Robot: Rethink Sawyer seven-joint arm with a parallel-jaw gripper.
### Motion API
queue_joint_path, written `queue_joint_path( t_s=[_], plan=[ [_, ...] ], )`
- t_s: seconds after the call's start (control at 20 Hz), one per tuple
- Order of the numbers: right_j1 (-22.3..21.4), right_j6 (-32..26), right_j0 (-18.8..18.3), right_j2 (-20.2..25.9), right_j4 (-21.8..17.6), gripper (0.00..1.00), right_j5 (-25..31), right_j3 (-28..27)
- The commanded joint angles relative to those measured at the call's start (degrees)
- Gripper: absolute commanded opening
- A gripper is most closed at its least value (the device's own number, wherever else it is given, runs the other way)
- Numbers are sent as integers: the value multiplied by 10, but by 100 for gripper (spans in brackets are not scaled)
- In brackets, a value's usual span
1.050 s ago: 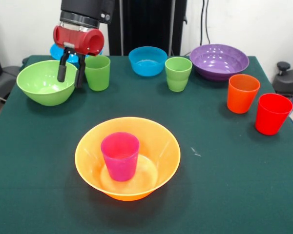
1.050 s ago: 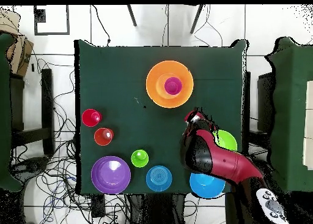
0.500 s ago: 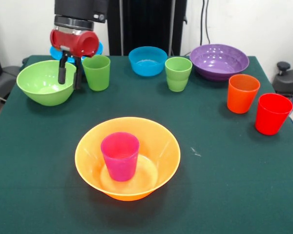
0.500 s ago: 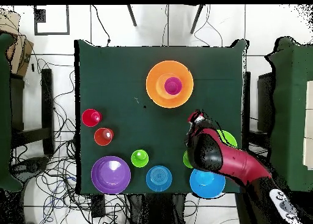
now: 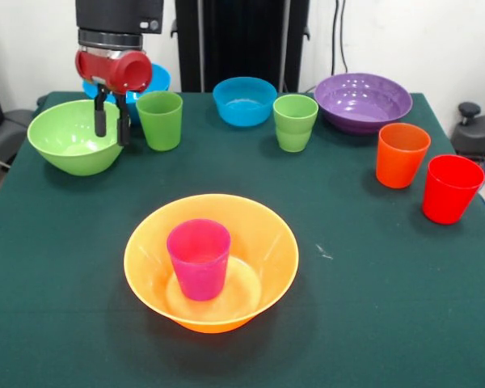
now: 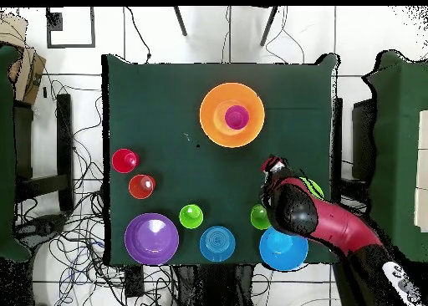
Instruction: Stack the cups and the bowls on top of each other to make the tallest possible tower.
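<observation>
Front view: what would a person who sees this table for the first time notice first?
Most striking is the big orange bowl near the table's front, with a pink cup standing upright inside it. Next comes the red and black gripper, hanging over the right rim of the green bowl at the far left with its fingers apart. The other cups and bowls stand separately along the back and right side.

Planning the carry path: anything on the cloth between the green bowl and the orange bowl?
Nothing: in the front view, bare green cloth separates the green bowl from the orange bowl. The gripper hangs at the green bowl's rim.
</observation>
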Motion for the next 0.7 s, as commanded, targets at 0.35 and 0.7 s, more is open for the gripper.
queue_joint_path(
  t_s=[0.35, 0.7],
  plan=[
    [38, -16, 35, 46, -59, 100, 32, -12],
    [30, -23, 28, 43, -64, 100, 47, -16]
  ],
)
